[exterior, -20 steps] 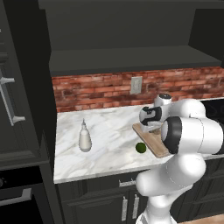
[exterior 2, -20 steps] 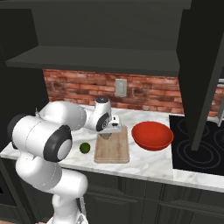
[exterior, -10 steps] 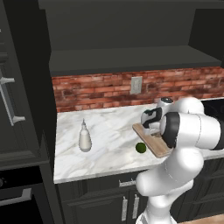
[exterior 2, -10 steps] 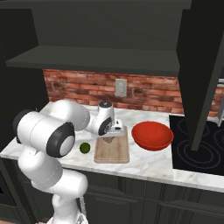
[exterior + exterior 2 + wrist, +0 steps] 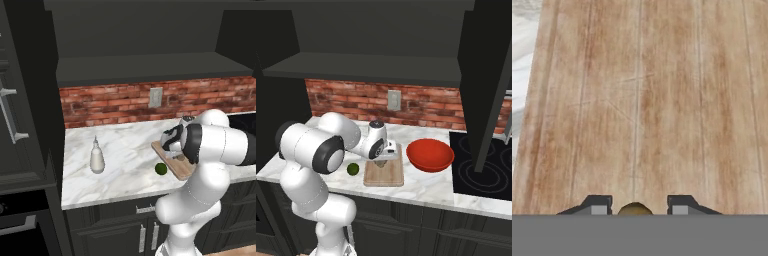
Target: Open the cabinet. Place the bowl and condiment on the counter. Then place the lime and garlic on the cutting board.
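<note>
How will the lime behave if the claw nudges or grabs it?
The lime is a small smooth ball lying loose on the counter beside the board, so a nudge would probably roll it. It sits near the front edge, so it might roll off. Its round skin may slip between narrow fingertips.

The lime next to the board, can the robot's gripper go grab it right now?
Probably not yet: the gripper is shut on the garlic over the cutting board. The lime lies uncovered nearby.

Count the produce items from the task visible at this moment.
2. The lime lies on the counter beside the cutting board. The garlic peeks between the gripper's fingertips above the board, mostly hidden.
</note>
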You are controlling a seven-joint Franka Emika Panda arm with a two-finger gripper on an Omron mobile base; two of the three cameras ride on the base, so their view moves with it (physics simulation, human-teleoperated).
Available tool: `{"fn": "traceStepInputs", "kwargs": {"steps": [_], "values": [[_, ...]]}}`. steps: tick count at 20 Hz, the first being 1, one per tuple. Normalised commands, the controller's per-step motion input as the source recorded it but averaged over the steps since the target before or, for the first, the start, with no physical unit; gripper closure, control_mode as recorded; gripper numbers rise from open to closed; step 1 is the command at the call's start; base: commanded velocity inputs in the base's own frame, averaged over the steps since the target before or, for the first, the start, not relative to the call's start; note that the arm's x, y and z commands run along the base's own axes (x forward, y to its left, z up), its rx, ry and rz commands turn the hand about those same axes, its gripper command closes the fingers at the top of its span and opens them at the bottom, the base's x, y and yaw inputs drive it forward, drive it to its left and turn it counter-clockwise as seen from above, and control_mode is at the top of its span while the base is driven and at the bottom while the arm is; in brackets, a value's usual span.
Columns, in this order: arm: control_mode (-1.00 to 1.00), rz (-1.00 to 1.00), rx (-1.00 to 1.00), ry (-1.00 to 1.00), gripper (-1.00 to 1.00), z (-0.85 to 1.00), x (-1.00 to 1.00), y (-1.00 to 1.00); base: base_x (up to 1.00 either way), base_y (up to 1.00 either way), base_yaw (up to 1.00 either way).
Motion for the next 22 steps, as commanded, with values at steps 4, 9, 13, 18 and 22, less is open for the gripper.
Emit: {"fn": "traceStepInputs", "kwargs": {"steps": [4,9,13,18,22], "values": [[-1.00,-0.01,0.00,0.00,-1.00,-0.10,0.00,-0.02,0.00,0.00,0.00],[-1.00,-0.01,0.00,0.00,-1.00,-0.06,0.00,-0.09,0.00,0.00,0.00],[-1.00,-0.01,0.00,0.00,-1.00,0.08,-0.05,-0.09,0.00,0.00,0.00],[-1.00,-0.02,0.00,-0.01,-1.00,0.33,-0.03,0.03,0.00,0.00,0.00],[-1.00,-0.03,0.00,-0.01,-1.00,0.37,0.00,0.18,0.00,0.00,0.00]]}}
